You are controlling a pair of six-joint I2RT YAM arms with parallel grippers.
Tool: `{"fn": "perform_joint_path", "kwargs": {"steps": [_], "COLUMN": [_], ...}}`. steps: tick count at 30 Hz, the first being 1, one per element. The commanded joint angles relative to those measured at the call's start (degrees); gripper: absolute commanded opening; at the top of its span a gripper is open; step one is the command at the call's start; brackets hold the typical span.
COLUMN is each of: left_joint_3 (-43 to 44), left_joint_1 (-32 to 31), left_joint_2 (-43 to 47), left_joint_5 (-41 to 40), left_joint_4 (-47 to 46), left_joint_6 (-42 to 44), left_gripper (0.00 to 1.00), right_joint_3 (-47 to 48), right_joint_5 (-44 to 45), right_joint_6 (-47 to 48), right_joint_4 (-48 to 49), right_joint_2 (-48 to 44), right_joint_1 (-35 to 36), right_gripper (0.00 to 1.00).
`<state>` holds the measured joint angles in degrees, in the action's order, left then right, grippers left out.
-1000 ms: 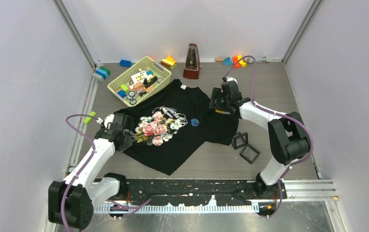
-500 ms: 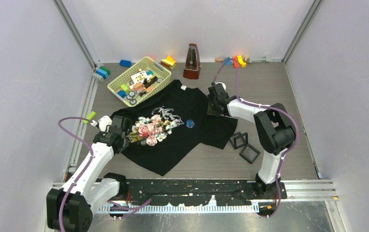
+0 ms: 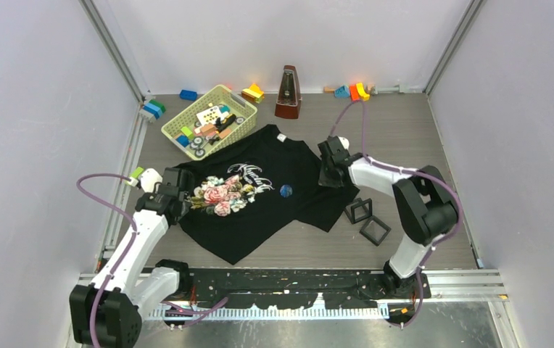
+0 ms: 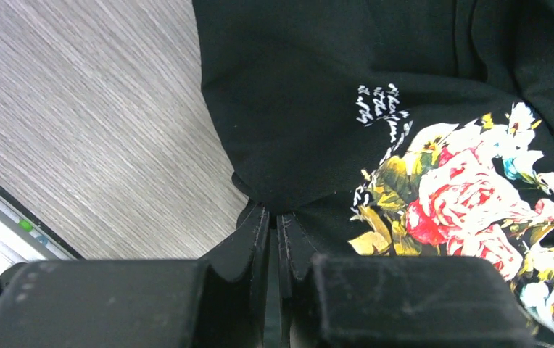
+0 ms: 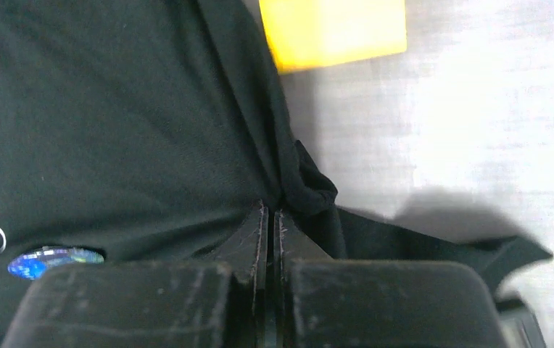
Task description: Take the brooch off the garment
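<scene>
Black T-shirt point(image 3: 259, 206) with pink-rose print and white script lettering lies spread on the middle of the grey wood-grain tabletop point(image 3: 419, 145), set at a slant, collar toward the far edge, hem toward the near edge. Tiny blue brooch point(image 3: 286, 191) sits on the shirt front, just beside the end of the lettering, between the print and the sleeve that points to the right edge. In the right wrist view it reads as a shiny blue oval lying flat on the cloth. Left claw point(image 4: 273, 214) is at the shirt's border nearest the left edge of the tabletop, close by the roses. Its fingers are drawn almost together, with a pucker of black cloth pinched at the tips. Right claw point(image 5: 270, 212) is at the opposite sleeve, fingers closed with a bunched fold of the same cloth caught between them. The brooch lies apart from both claws, nearer the right one. Yellow block point(image 5: 332, 29) rests on bare tabletop just beside the shirt's border, beyond the right claw. Two small black square boxes point(image 3: 359, 210) sit just off that sleeve, toward the near right. Pale yellow-green plastic basket point(image 3: 191, 109) of small parts stands toward the far left corner, near the shirt's shoulder. Brown wooden metronome point(image 3: 287, 93) stands upright at the middle of the far edge. Loose coloured toy blocks point(image 3: 355, 91) are scattered along that edge.
</scene>
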<state>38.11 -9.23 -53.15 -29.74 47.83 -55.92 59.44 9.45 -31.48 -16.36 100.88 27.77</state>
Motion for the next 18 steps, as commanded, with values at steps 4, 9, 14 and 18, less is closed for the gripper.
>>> {"fn": "perform_joint_path", "kwargs": {"steps": [4, 9, 14, 18], "left_joint_3": [7.17, 9.99, 10.90, 16.25], "left_joint_1": [0.45, 0.37, -2.87, -17.75], "left_joint_2": [-7.42, -10.03, -8.74, -9.82], "left_joint_5": [-2.95, -5.29, -6.01, -17.69], "left_joint_4": [-2.94, -1.32, 1.08, 8.47], "left_joint_6": [7.34, 11.23, 9.15, 5.55], "left_gripper": [0.09, 0.21, 0.52, 0.97], "right_joint_3": [-11.36, -14.79, -14.31, -10.26], "right_joint_5": [1.04, 6.52, 7.01, 9.53], "right_joint_6": [-5.68, -10.89, -10.17, -6.15], "right_joint_4": [-5.35, -7.36, -8.46, -10.86], "right_joint_2": [-14.75, -19.08, -24.72, -25.90], "right_joint_1": [10.60, 21.15, 21.97, 21.98], "right_gripper": [0.00, 0.01, 0.33, 0.55]}}
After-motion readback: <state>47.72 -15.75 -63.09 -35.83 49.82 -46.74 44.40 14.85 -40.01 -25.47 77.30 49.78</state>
